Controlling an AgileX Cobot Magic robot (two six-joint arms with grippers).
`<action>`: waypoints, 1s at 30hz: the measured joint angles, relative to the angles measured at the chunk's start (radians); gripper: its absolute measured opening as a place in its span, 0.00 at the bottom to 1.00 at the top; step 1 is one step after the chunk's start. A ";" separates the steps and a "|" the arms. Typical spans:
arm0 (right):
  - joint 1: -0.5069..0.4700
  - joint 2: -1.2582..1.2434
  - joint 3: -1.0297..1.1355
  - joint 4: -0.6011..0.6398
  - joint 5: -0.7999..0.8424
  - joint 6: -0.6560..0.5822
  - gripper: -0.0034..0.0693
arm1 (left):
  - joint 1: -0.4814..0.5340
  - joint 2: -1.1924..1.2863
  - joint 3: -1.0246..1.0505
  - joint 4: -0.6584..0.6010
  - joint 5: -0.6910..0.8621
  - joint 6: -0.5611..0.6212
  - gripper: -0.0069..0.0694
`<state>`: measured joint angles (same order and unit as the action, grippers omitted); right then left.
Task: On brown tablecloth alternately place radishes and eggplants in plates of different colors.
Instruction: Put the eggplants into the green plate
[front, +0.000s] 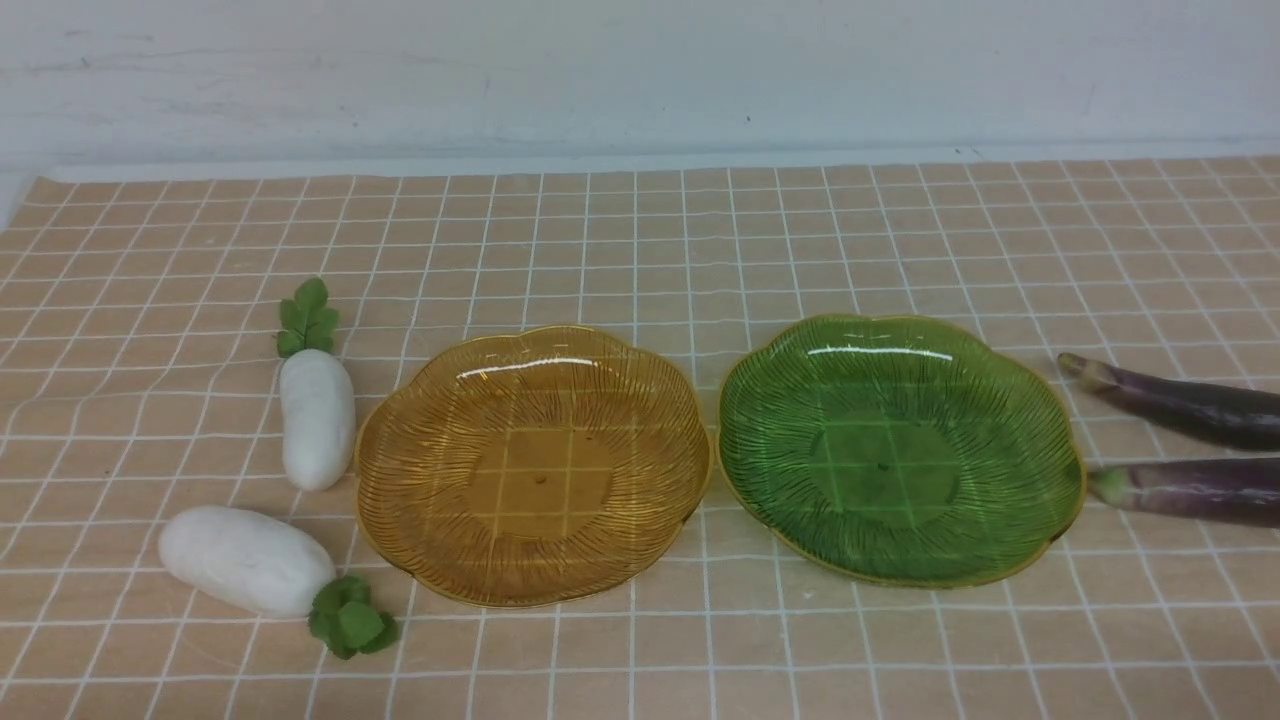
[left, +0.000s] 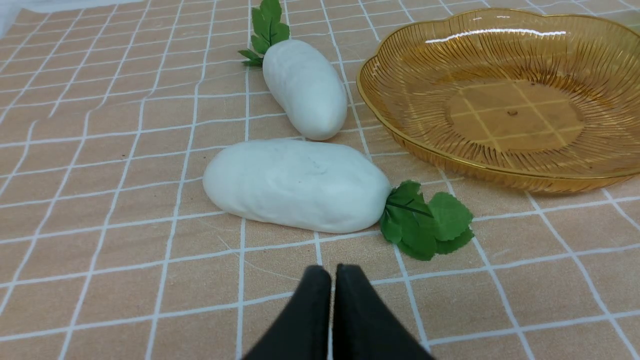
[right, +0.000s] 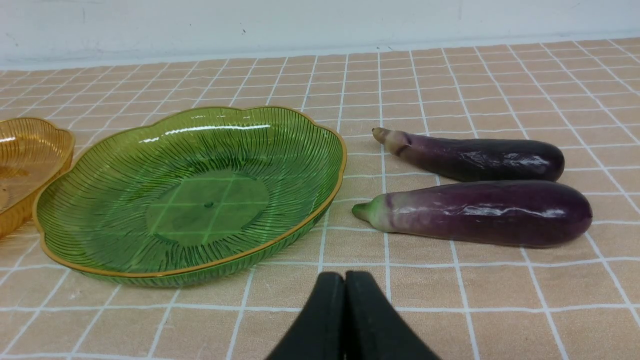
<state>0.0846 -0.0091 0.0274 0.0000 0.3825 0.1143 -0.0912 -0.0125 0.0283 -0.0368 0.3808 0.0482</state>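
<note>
On the brown tablecloth (front: 640, 250) an amber plate (front: 533, 464) and a green plate (front: 900, 446) sit side by side, both empty. Two white radishes lie left of the amber plate: one farther (front: 317, 418), one nearer (front: 245, 560); both show in the left wrist view (left: 306, 88) (left: 297, 185). Two purple eggplants lie right of the green plate (front: 1190, 405) (front: 1195, 490), also in the right wrist view (right: 475, 158) (right: 480, 212). My left gripper (left: 333, 272) is shut and empty, raised well in front of the nearer radish. My right gripper (right: 345, 279) is shut and empty, raised well in front of the green plate.
A white wall (front: 640, 70) runs behind the cloth's far edge. The cloth's left edge (front: 25, 195) shows at the far left. Neither arm shows in the front view.
</note>
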 joint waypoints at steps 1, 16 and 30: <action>0.000 0.000 0.000 0.000 0.000 0.000 0.02 | 0.000 0.000 0.000 0.000 0.000 0.000 0.09; 0.000 0.000 0.000 0.453 -0.069 0.236 0.02 | 0.000 0.000 0.000 -0.460 -0.001 -0.267 0.09; 0.000 0.031 -0.255 0.548 -0.050 -0.022 0.03 | 0.000 0.000 -0.042 -0.943 -0.036 -0.243 0.09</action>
<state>0.0846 0.0217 -0.2273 0.5484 0.3326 0.0919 -0.0912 -0.0125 -0.0137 -0.9797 0.3443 -0.1944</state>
